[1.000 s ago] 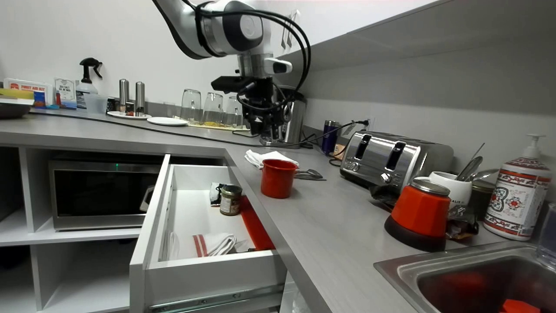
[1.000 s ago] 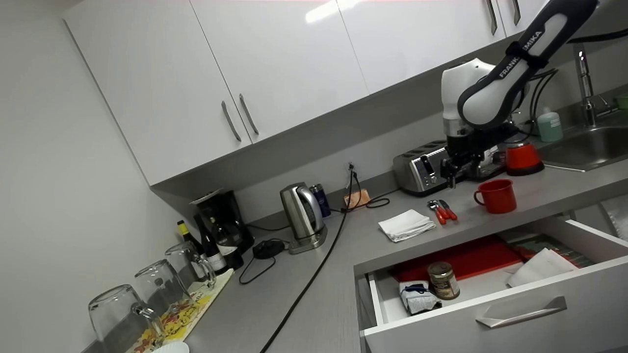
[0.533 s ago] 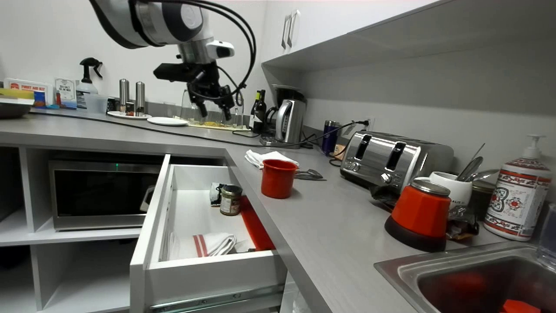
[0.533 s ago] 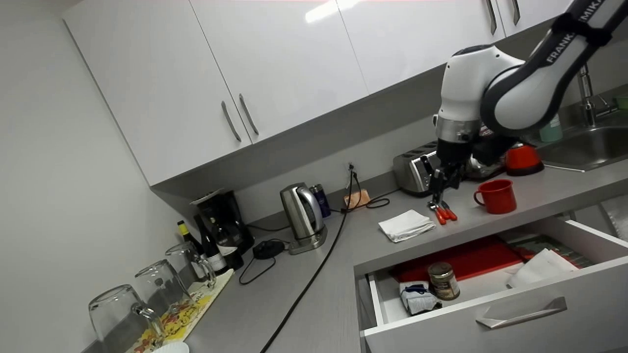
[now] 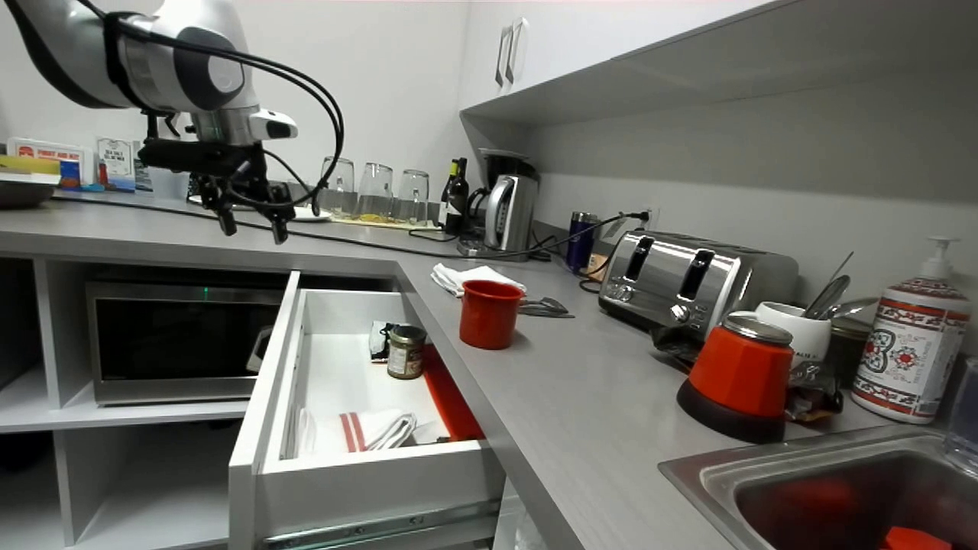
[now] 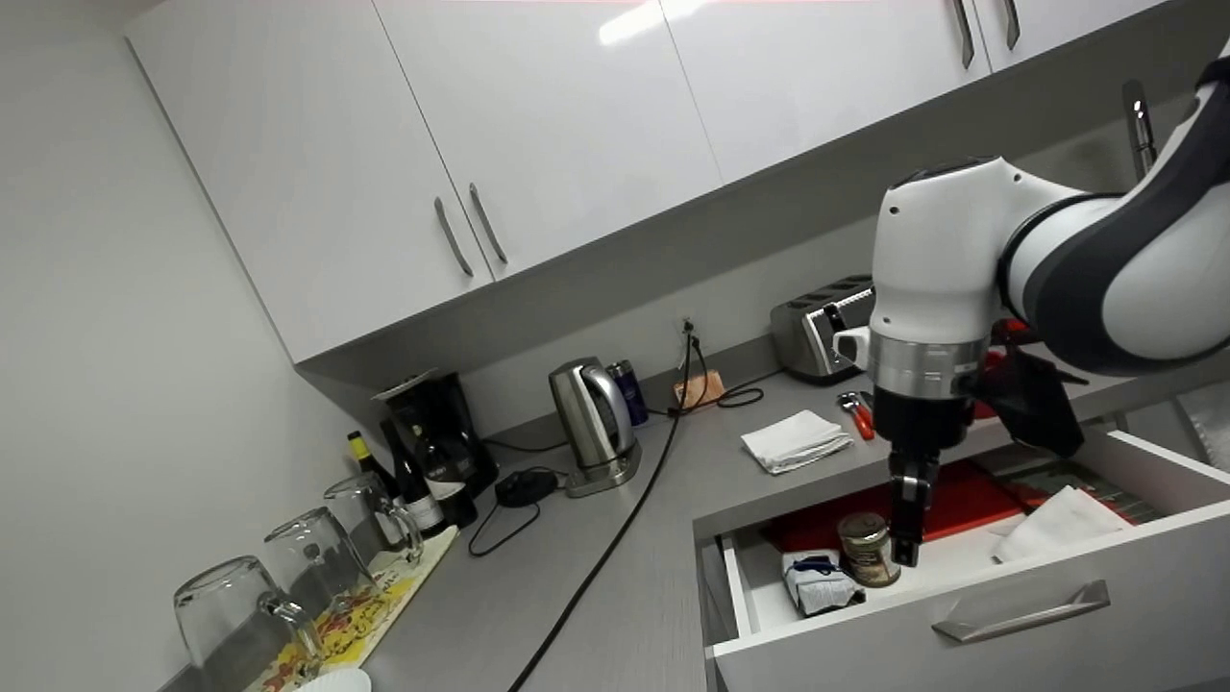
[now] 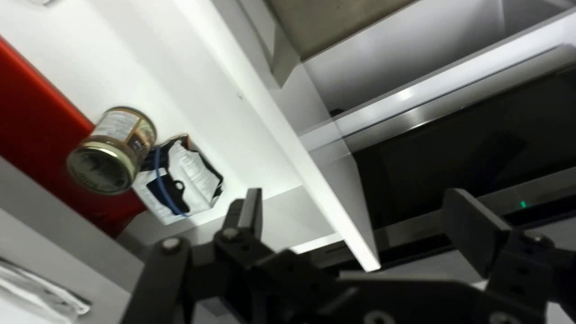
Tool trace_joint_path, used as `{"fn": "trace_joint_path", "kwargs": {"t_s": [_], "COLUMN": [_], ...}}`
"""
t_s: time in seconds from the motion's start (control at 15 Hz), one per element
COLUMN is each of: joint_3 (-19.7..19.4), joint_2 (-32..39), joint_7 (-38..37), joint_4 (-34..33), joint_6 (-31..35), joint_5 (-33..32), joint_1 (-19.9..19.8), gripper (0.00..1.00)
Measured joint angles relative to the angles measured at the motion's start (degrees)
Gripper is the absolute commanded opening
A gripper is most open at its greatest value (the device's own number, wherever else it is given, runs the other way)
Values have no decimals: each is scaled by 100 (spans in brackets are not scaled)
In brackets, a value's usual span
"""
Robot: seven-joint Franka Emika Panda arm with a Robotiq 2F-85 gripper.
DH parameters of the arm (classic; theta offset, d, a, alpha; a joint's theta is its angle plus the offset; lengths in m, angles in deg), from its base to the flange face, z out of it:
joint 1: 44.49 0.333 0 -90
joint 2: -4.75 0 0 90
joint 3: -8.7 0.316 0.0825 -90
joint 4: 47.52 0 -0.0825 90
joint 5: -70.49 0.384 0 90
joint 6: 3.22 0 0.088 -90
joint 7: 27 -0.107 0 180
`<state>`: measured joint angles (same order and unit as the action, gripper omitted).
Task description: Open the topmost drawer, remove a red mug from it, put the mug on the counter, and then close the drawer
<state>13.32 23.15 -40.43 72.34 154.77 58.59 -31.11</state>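
The topmost drawer is pulled out. Its flat white front with a metal bar handle shows in an exterior view. The red mug stands upright on the light-grey counter, near the edge above the drawer; in an exterior view the arm hides most of it. My gripper is open and empty, pointing down, above and near the drawer's front, well away from the mug. In the wrist view the gripper has its fingers wide apart, with the drawer front's top edge showing between and beyond them.
The drawer holds a jar, a small packet, a red flat item and a striped cloth. A folded white cloth, red-handled utensils, a toaster and an orange-red pot are on the counter.
My arm has moved away from above the counter, out toward the drawer's front, and the gripper has come lower. The mug and the open drawer have stayed in place.
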Motion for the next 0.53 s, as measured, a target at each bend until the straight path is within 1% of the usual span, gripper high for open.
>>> {"fn": "trace_joint_path", "kwargs": {"t_s": [0.2, 0.53], "joint_3": [122, 167], "joint_2": [313, 847], "joint_7": [210, 363], "joint_4": [-21, -166], "joint_6": [-25, -173], "joint_5": [2, 5], "joint_1": [68, 172], "gripper": [100, 100]}}
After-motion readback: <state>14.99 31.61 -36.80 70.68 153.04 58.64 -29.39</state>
